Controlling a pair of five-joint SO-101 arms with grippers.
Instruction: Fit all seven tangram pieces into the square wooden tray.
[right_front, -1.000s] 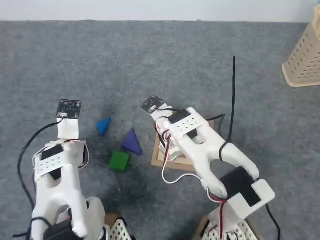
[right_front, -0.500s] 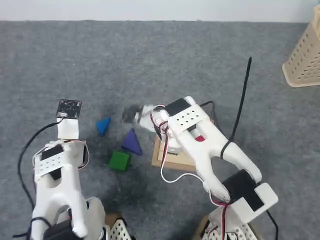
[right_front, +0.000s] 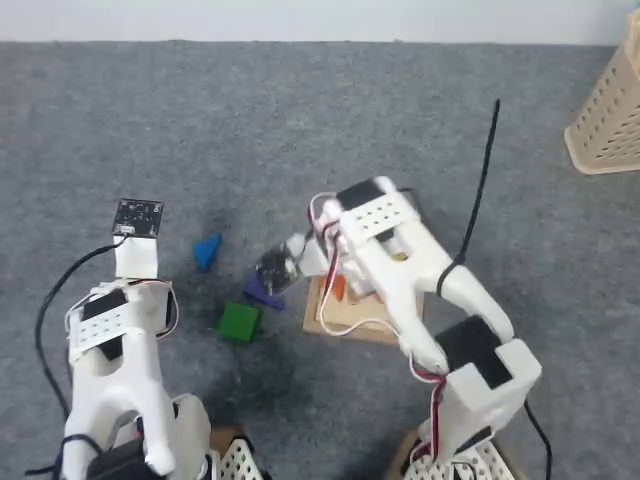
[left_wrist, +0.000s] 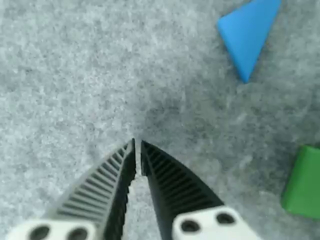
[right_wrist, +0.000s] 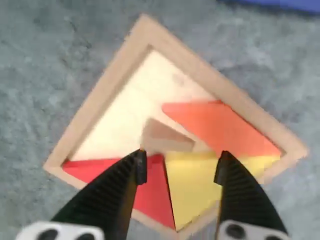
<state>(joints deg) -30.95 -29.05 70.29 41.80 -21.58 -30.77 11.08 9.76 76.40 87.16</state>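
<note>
The square wooden tray (right_wrist: 106, 92) lies on the grey counter (right_front: 300, 120), right of centre; it holds red (right_wrist: 152, 187), yellow (right_wrist: 192, 185), orange (right_wrist: 220, 127) and tan (right_wrist: 165, 137) pieces, and part of its floor is bare. The right pincer (right_wrist: 181, 157) hangs over it, spread and empty. The left pincer (left_wrist: 137, 146) is pressed together above bare counter. The blue triangle (right_front: 206, 250), purple triangle (right_front: 255, 292) and green square (right_front: 238, 320) lie left of the tray. The job looks over half done, between placements; next likely means closing on the loose tan piece in the tray and setting it in place.
</note>
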